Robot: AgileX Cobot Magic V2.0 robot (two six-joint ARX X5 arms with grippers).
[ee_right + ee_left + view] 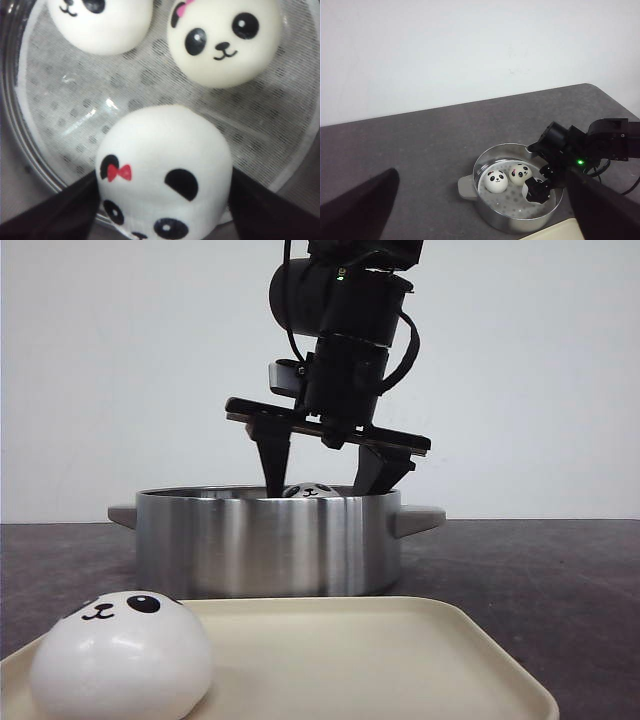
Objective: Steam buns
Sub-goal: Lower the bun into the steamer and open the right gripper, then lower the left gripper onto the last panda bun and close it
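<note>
While the steel pot (268, 540) stands directly beneath the right gripper (325, 480), we see that gripper's fingers (60, 212) inside the pot rim, clenched on a red-bow bun (165, 170) above the perforated liner (75, 100). Beyond the held bun, two buns (225, 40) rest on the liner, apart from the gripper; a fourth bun (120, 655) sits on the cream tray (400, 660), well clear. We see the left gripper open and empty.

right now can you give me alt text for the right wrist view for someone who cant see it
A white panda-face bun with a red bow sits between the two dark fingers of the right gripper, just above the white perforated liner of a steel pot. Two more panda buns rest on the liner beyond it, one with a pink bow and one partly cropped.
</note>
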